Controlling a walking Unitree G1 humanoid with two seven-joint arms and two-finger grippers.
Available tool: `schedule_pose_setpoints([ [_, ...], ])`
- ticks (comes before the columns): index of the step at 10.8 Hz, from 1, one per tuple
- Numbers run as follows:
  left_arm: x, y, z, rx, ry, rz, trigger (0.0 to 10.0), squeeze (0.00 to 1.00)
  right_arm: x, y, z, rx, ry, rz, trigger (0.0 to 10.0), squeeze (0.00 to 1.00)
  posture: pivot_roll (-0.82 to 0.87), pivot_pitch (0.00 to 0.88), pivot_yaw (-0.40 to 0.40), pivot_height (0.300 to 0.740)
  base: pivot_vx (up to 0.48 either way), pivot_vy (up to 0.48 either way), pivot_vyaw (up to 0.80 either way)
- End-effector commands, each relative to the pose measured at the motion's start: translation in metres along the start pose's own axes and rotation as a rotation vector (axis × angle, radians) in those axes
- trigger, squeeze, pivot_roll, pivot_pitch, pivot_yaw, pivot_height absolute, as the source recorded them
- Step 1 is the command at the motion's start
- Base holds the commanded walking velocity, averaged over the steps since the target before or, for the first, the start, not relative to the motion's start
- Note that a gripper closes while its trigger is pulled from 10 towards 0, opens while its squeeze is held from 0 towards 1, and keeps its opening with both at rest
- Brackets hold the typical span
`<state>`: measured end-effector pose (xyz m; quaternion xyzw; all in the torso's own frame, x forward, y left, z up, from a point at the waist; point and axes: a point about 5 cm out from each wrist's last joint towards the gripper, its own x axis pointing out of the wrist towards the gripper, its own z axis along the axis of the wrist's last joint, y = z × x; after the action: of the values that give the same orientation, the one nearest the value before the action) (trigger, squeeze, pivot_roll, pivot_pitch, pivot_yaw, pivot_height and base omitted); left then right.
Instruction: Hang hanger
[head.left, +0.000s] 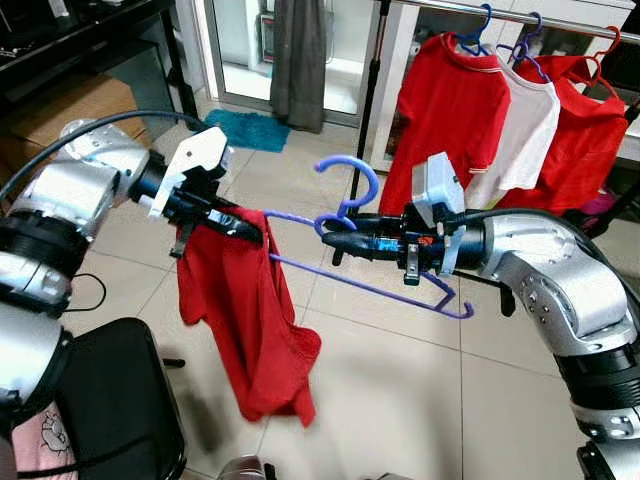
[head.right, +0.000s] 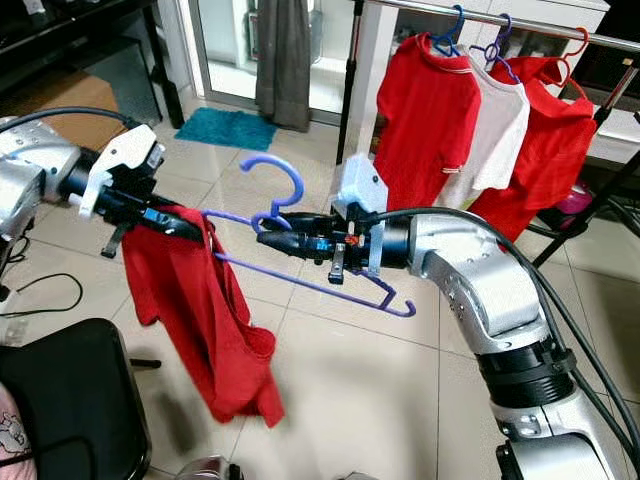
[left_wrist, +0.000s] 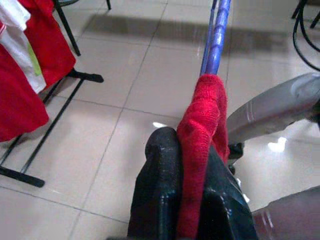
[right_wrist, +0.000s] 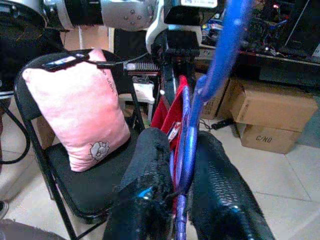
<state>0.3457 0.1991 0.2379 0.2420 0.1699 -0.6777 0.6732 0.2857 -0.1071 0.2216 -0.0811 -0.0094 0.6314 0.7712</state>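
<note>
A purple hanger (head.left: 372, 286) is held level in mid-air over the tiled floor, its hook (head.left: 352, 178) curling upward. My right gripper (head.left: 325, 224) is shut on the hanger's neck, just below the hook. A red shirt (head.left: 248, 320) hangs from the hanger's left end. My left gripper (head.left: 252, 231) is shut on the shirt's shoulder there; in the left wrist view the red cloth (left_wrist: 200, 145) is pinched between the black fingers (left_wrist: 160, 190). The clothes rail (head.left: 500, 10) runs across the back right.
Two red shirts (head.left: 445, 110) and a white one (head.left: 520, 140) hang on coloured hangers from the rail. The rack's black legs (head.left: 365, 110) stand on the floor. A black folding chair (head.left: 110, 400) with a pink cushion (right_wrist: 75, 110) sits at my lower left. Cardboard boxes (right_wrist: 270, 117) lie behind.
</note>
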Motion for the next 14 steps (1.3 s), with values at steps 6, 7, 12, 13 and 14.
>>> schedule_pose_setpoints([
  [6,-0.019,-0.003,-0.026,-0.066,-0.011,0.175,0.0,0.0,-0.05,-0.032,-0.013,0.089,-0.131,-0.362,10.0,1.0,-0.05,0.0,-0.011,0.74,0.0,0.0,0.0],
  [7,-0.019,0.0,-0.023,-0.051,-0.043,0.233,0.0,0.0,-0.045,-0.023,-0.011,0.09,-0.155,-0.312,10.0,1.0,-0.05,0.0,-0.01,0.74,0.0,0.0,0.0],
  [12,-0.015,0.011,0.003,-0.007,-0.202,0.275,0.0,0.0,0.017,0.023,-0.032,0.129,-0.066,-0.16,10.0,0.04,-0.05,0.0,-0.001,0.74,0.0,0.0,0.0],
  [13,-0.015,0.011,0.003,0.001,-0.201,0.277,0.0,0.0,0.027,0.021,-0.036,0.129,-0.05,-0.213,10.0,0.0,-0.05,0.0,0.002,0.74,0.0,0.0,0.0],
  [14,-0.014,0.014,0.005,0.009,-0.207,0.297,0.0,0.0,0.047,0.021,-0.039,0.138,-0.041,-0.268,10.0,0.0,-0.05,0.0,0.003,0.74,0.0,0.0,0.0],
])
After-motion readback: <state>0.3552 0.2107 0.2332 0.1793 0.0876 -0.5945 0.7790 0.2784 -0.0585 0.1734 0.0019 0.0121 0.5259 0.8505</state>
